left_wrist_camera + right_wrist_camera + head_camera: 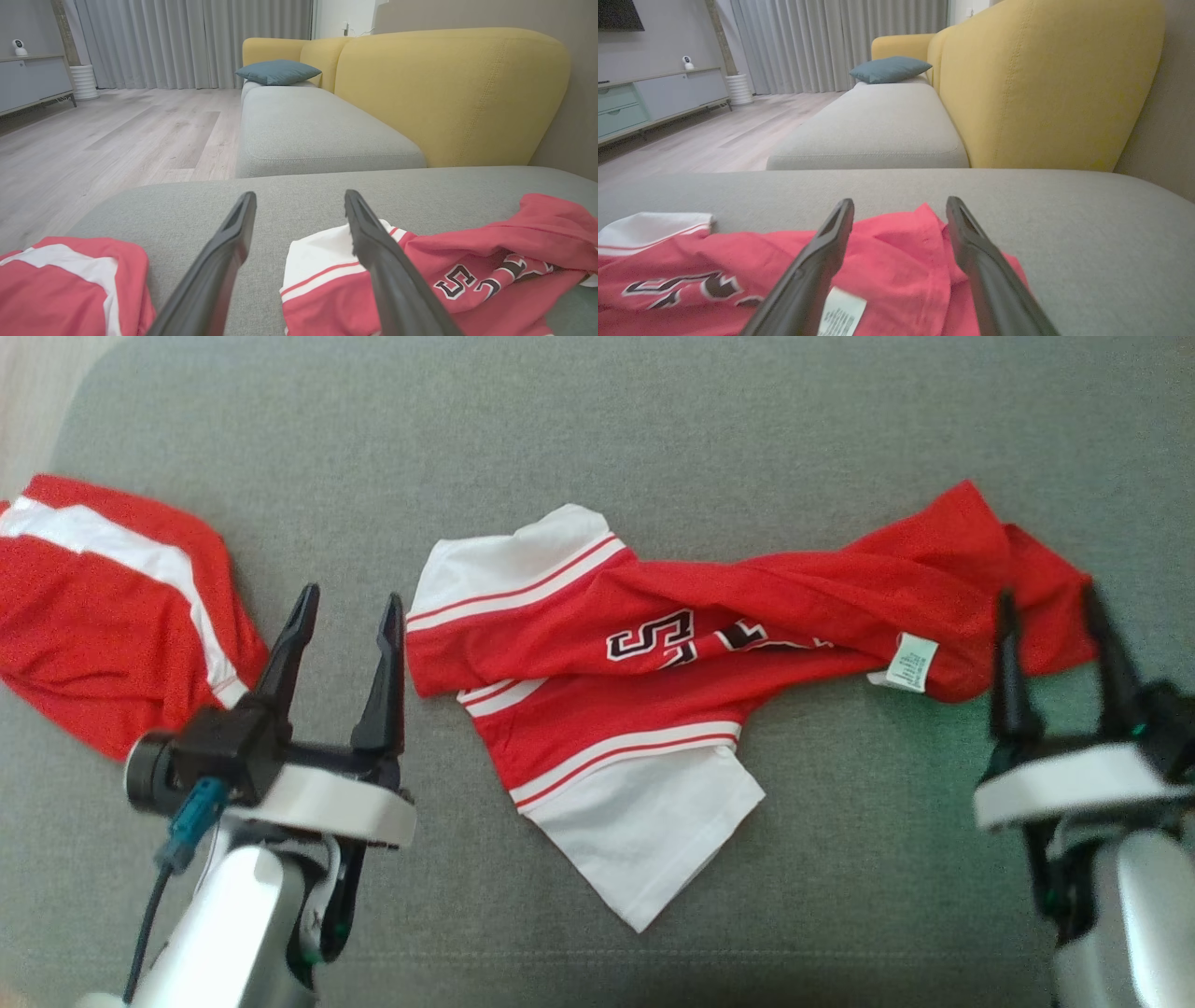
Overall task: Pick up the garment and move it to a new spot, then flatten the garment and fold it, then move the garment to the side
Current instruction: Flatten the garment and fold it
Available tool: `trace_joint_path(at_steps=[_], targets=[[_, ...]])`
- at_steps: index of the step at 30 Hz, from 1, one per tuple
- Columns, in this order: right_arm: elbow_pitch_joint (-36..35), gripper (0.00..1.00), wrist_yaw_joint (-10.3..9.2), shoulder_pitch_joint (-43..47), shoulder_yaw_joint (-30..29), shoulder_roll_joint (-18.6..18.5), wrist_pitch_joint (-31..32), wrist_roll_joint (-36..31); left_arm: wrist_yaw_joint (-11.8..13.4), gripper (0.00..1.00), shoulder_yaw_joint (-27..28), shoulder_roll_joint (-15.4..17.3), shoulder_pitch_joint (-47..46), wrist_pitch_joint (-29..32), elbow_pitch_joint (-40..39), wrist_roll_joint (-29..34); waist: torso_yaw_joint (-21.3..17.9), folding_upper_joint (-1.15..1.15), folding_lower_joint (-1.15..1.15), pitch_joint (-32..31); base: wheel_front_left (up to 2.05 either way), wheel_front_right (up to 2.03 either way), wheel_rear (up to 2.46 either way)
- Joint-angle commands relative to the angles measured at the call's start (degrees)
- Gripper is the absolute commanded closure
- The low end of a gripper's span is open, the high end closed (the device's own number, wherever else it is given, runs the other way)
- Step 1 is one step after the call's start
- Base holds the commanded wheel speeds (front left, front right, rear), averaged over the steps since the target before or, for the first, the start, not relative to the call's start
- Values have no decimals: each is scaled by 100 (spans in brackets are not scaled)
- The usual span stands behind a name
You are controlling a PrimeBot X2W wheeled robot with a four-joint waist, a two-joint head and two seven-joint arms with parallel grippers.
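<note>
- Left tool [350,595] sits closest, on a pale forearm coming up from the lower left. Its two long dark fingers are spread wide with nothing between them.
- Right tool [1046,593] mirrors it from the lower right, fingers apart too, hovering over the garment's red end without pinching it.
- Red-and-white garment [653,653] lies crumpled on the grey cushion [597,420] between the two tools. One white sleeve is just beside the left tool's inner finger.
- A second red piece [103,607] with a white stripe is on the left tool's outer side.
- Head view gives the whole layout from above. The wrist views add a yellow backrest [444,93], a teal pillow [278,71] and a wood floor [117,130].
- The fabric looks like thin mesh, with black-and-white lettering and a small white label [912,663] near the right tool. The cushion is a coarse weave.
</note>
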Motion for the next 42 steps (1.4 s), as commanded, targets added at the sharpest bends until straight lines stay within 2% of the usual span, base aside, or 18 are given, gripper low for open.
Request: trace_joint_path(at_steps=[1,10,21,25,30,36,42], targets=[[-322,0,43,66,188,21,57,-1,21,0,239,104,-68,-69,-162,56,-35,0,0,-97,0,0,0],[-1309,0,43,991,451,216,547,7,83,0,281,154,268,-70,-166,2,-126,0,0,-348,0,0,0],[-1581,0,43,1141,474,256,772,13,120,0,215,178,346,-39,-175,-9,-129,0,0,-408,0,0,0],[-1459,0,43,1174,446,260,940,68,140,0,201,182,331,-33,-196,-9,-126,0,0,-362,0,0,0],[-1058,0,43,1102,216,232,1444,189,130,0,164,170,215,-30,-247,3,-116,0,0,-131,0,0,0],[-515,0,43,651,100,55,1939,388,75,0,111,129,-26,-35,-239,22,-78,0,0,246,0,0,0],[-123,0,43,162,98,1,2042,577,54,0,146,117,-216,-49,-188,42,-51,0,0,480,0,0,0]])
